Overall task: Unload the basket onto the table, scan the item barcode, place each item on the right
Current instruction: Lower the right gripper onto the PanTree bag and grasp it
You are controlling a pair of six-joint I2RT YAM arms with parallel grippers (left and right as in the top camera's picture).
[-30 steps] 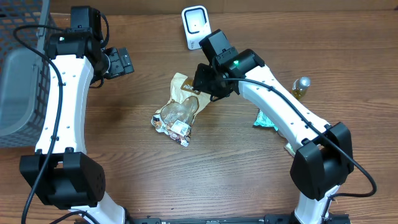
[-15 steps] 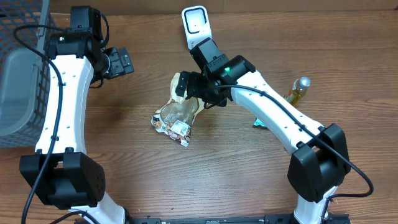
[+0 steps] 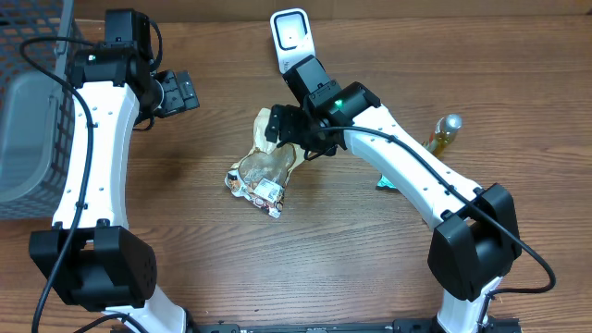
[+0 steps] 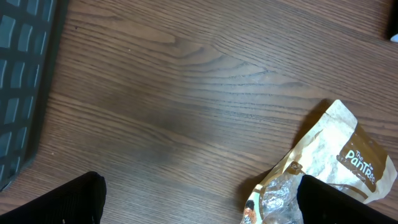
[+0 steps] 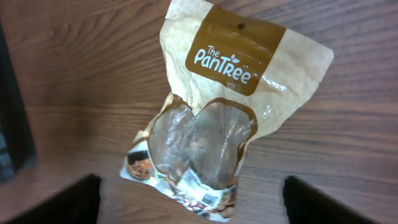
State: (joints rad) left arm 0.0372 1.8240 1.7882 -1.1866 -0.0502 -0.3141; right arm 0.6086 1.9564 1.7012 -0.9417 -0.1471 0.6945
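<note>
The item is a tan and clear snack bag [image 3: 264, 166] marked "The PanTree" [image 5: 217, 112], lying flat mid-table with a small printed label at its lower end [image 5: 205, 198]. My right gripper [image 3: 285, 129] hovers over the bag's top end, and in the right wrist view its jaws [image 5: 193, 205] stand open on either side of the bag, holding nothing. A white scanner [image 3: 289, 37] stands upright at the back. My left gripper [image 3: 176, 92] is open at the far left, away from the bag [image 4: 329, 162]; its fingers [image 4: 56, 202] frame bare wood.
A dark mesh basket [image 3: 28, 111] sits at the left edge, also seen in the left wrist view as the basket [image 4: 22, 81]. A small bottle [image 3: 444, 131] and a teal packet [image 3: 384, 183] lie to the right, partly hidden by the right arm.
The right arm shifted only slightly over the bag's top end, and its jaws went from shut to open. The bag and the left arm stayed put.
</note>
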